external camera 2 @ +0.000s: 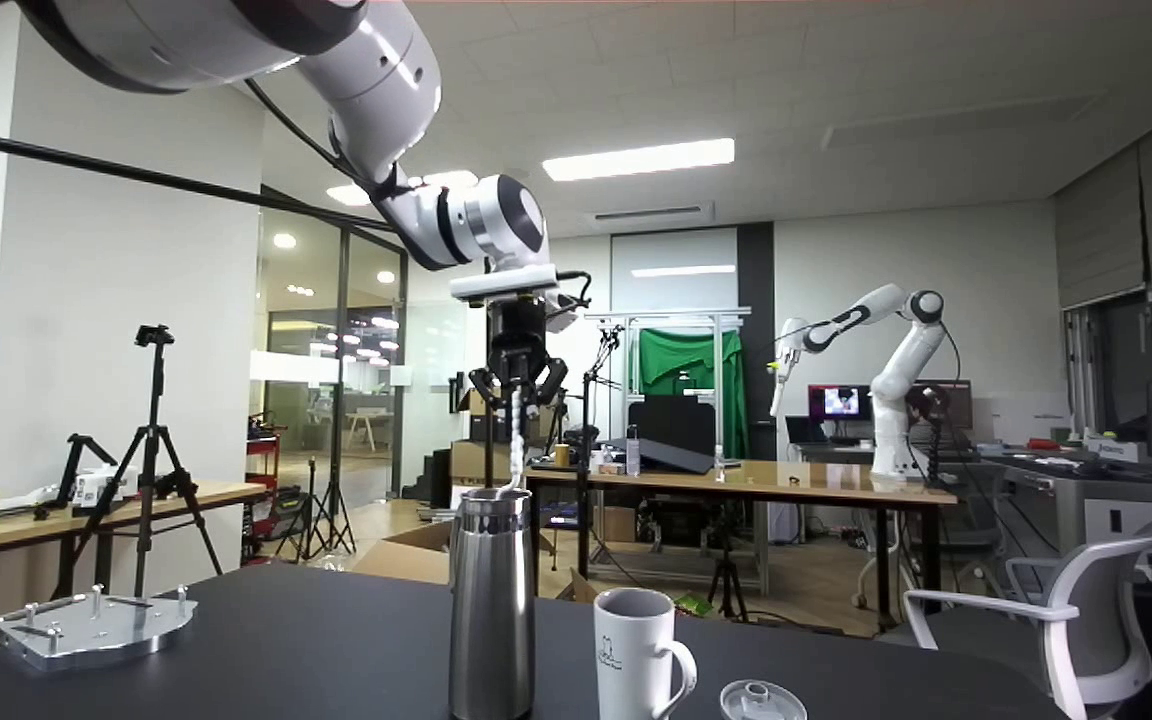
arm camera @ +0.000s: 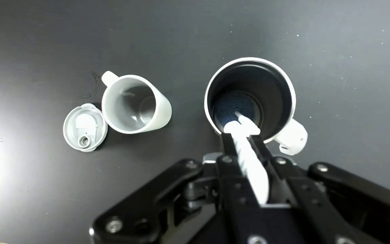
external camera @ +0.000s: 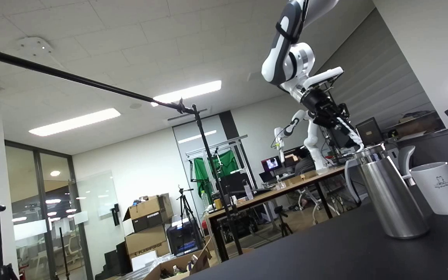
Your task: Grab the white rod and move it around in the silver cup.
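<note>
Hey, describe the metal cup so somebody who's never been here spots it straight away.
Follow the near white robot arm down to its gripper, which holds a white rod above the black table. The metal cup stands right below, with the rod's lower end at its mouth. It is the taller one, in brushed steel; the neighbouring mug is white, with a drawing on it.

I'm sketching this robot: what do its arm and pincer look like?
The arm has rounded white shells with dark grey panels and a silvery ring near the wrist. A black strap wraps one section; a black cable runs alongside. A white bar is mounted above the pincer, which is black, with two jointed fingers and silver screw heads. No lettering is readable on either.
</note>
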`<move>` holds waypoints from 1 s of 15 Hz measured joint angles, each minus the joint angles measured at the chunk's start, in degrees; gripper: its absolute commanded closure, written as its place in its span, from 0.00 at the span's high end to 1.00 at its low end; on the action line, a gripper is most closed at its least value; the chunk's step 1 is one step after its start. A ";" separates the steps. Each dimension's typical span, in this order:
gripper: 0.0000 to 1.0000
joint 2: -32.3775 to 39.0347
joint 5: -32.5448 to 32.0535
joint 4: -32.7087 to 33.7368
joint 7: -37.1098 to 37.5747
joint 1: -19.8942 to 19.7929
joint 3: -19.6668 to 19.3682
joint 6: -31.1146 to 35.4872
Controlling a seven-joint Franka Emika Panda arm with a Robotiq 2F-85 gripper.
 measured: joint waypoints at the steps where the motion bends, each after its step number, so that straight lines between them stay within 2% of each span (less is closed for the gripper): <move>1: 0.04 -0.65 -0.63 0.39 -0.07 0.42 0.04 -0.58; 8: 0.04 -8.62 -3.09 1.28 -0.27 3.30 0.09 -3.63; 15: 0.04 -4.42 0.26 -4.13 -0.24 -1.30 -0.14 2.06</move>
